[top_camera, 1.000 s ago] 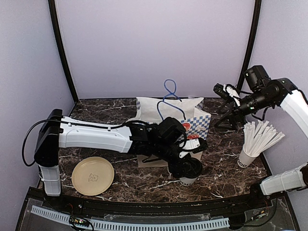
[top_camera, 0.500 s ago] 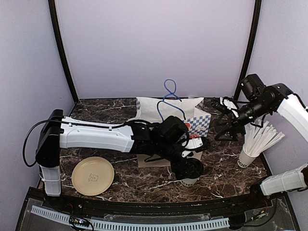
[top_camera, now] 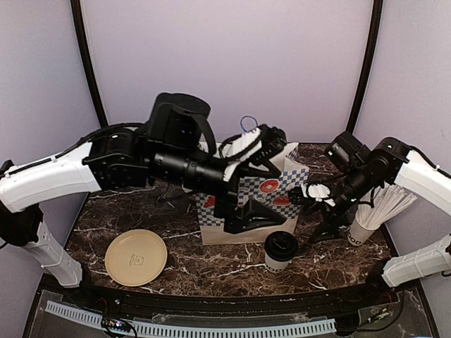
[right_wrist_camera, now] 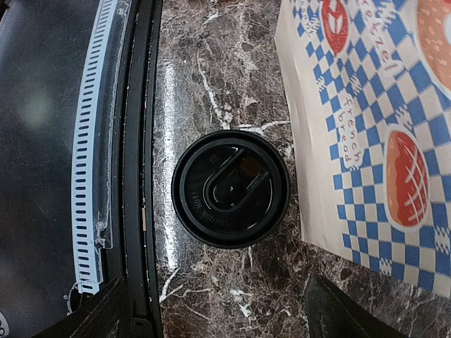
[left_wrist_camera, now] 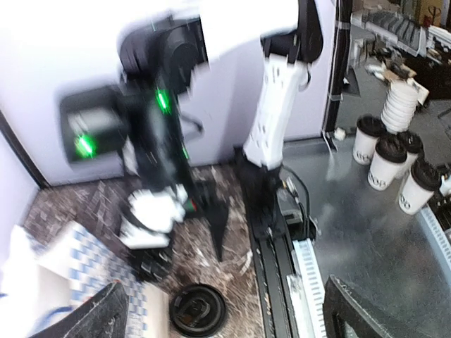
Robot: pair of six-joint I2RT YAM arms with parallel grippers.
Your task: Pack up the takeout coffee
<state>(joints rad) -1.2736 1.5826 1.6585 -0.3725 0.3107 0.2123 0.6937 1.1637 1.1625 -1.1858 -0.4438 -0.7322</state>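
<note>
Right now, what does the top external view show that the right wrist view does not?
Only the top view: the tan plate and the paper cup full of white sticks. Only the right wrist view: the embossed lettering on the black lid and the small lettering on the checked paper bag. Both: the lidded coffee cup, that bag and the marble table.

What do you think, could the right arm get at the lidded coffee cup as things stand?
Probably yes. The right claw hangs open above the lidded cup, with nothing between them in its wrist view. The paper bag stands close beside the cup, so a finger may have little room there.
</note>
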